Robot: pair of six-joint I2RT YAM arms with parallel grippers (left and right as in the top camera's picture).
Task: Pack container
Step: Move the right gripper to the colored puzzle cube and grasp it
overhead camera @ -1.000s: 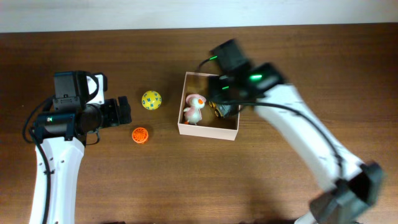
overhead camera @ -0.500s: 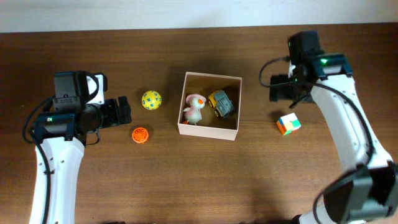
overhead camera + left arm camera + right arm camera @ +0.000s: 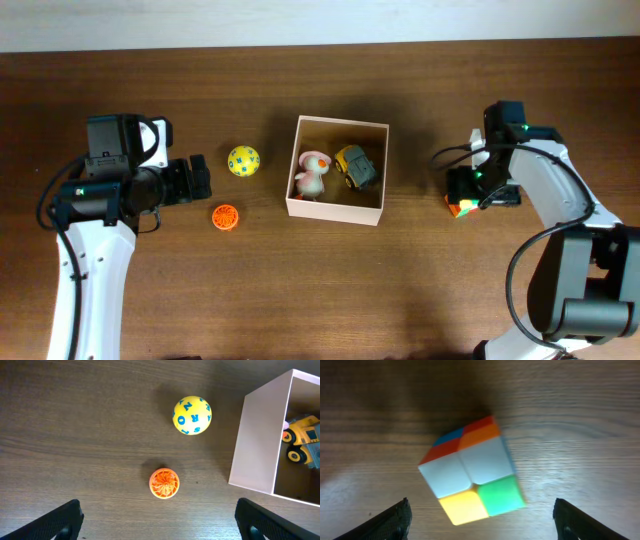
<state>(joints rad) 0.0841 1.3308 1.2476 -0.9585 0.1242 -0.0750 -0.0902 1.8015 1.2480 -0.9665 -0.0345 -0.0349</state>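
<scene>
The container (image 3: 336, 208), a square white-walled box with a tan inside, stands mid-table and holds a white-and-pink duck toy (image 3: 313, 176) and a yellow-and-grey toy truck (image 3: 356, 166). Its white wall (image 3: 257, 440) and the truck (image 3: 303, 440) show in the left wrist view. My right gripper (image 3: 472, 190) is open right above a small colour cube (image 3: 472, 470), fingers wide on both sides, not touching it. My left gripper (image 3: 198, 178) is open and empty, left of a yellow letter ball (image 3: 243, 160) and an orange disc (image 3: 225, 216). The ball (image 3: 192, 415) and disc (image 3: 164, 482) lie ahead of its fingers.
The dark wooden table (image 3: 320, 290) runs to a pale wall at the back. The cube peeks out under the right gripper in the overhead view (image 3: 457, 207).
My right arm has left the box, where the truck now lies, swung right and come down over the colour cube. The left arm has not moved.
</scene>
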